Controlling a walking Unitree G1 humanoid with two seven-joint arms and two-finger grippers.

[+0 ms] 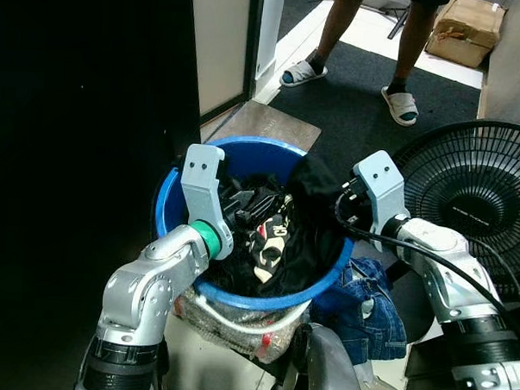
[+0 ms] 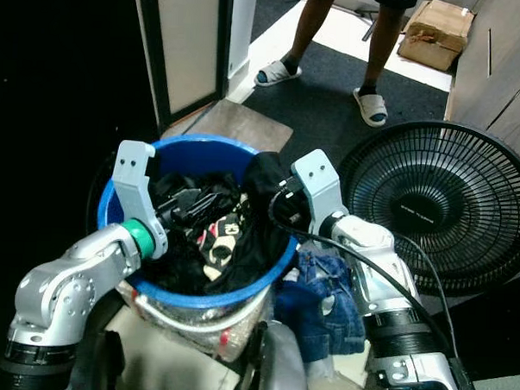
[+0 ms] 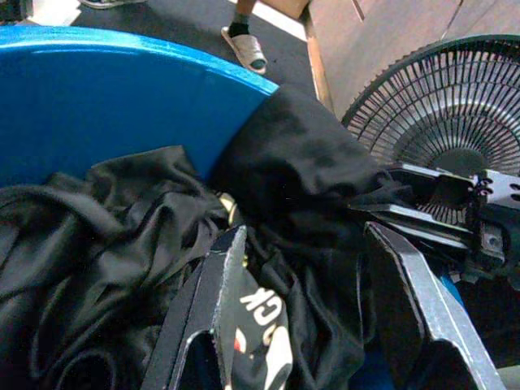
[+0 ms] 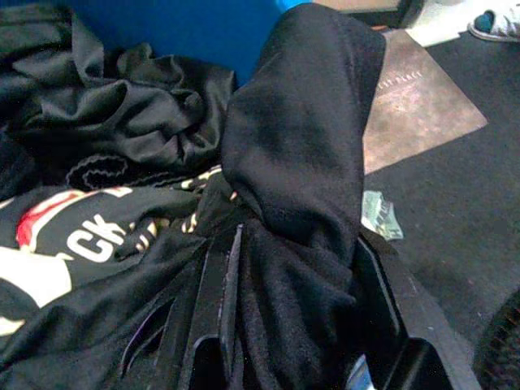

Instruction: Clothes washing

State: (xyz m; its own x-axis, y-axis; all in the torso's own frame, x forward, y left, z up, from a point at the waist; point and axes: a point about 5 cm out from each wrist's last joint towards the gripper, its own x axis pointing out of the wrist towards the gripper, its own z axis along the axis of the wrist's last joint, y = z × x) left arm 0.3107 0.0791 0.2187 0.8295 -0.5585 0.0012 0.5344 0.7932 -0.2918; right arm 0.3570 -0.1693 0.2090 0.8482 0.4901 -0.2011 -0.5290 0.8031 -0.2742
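Black mesh of a floor fan [image 1: 480, 200] is the biggest thing on the robot's right, standing just beside a blue plastic tub [image 1: 181, 188] heaped with dark laundry, which sits directly ahead of the robot. A person's legs in sandals [image 1: 400, 104] stand well beyond, on dark carpet. A pair of blue jeans [image 1: 365, 305] lies outside the tub, against its right side and low by the right arm. Inside the tub the clothes are mostly black, with one black-and-cream printed piece [image 1: 269, 247] near the middle. A black garment [image 4: 301, 146] is draped up and over the tub's right rim, and the right gripper [image 4: 292, 317] has its two fingers open around a fold of it. The left gripper [image 3: 313, 321] is down in the pile with fingers spread and cloth between them. The risk I see: the draped garment is tangled under other pieces, so lifting it could drag neighbours over the rim onto the floor or tip the tub toward the fan. A thin pinch of soft cloth may also slip free, and trailing fabric or the arm's cable could catch the fan grille.
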